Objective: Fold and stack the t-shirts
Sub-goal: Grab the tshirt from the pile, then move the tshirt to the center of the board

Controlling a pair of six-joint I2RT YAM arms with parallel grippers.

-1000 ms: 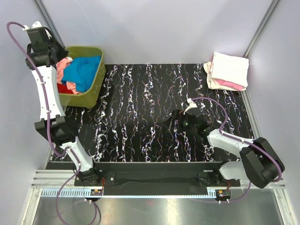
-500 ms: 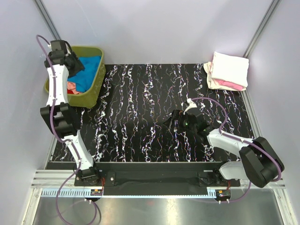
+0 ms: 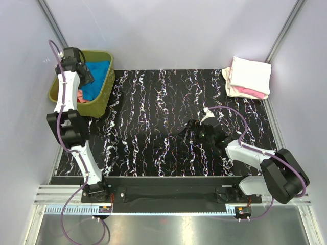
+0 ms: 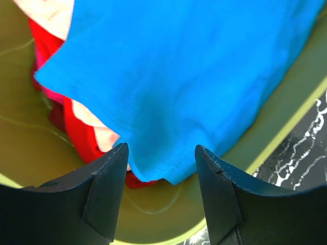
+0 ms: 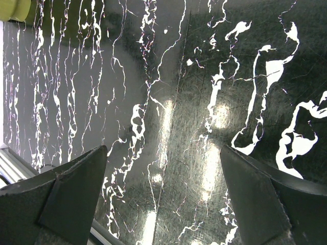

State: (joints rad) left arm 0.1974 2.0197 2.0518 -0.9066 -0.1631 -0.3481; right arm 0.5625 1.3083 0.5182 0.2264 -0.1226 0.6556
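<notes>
A bright blue t-shirt [image 3: 98,76] lies crumpled on top of red [image 4: 79,133] and salmon-peach [image 4: 104,137] shirts in the olive-green tub [image 3: 102,99] at the far left. It fills the left wrist view [image 4: 173,76]. My left gripper [image 3: 88,77] hangs open just above the blue shirt, holding nothing; in its own view [image 4: 161,155] the jaws straddle the shirt's lower edge. A folded stack of cream-white [image 3: 251,74] and pink [image 3: 253,92] shirts sits at the far right. My right gripper [image 3: 185,135] is open and empty, low over the marbled mat [image 5: 168,127].
The black marbled mat [image 3: 153,117] covers the table between the tub and the folded stack. Grey walls and metal posts [image 3: 48,20] bound the back and sides. The tub's rim [image 4: 286,120] shows beside the mat.
My left arm has swung from the tub's left rear corner to over the tub and lowered its gripper toward the blue shirt. The right arm has not moved.
</notes>
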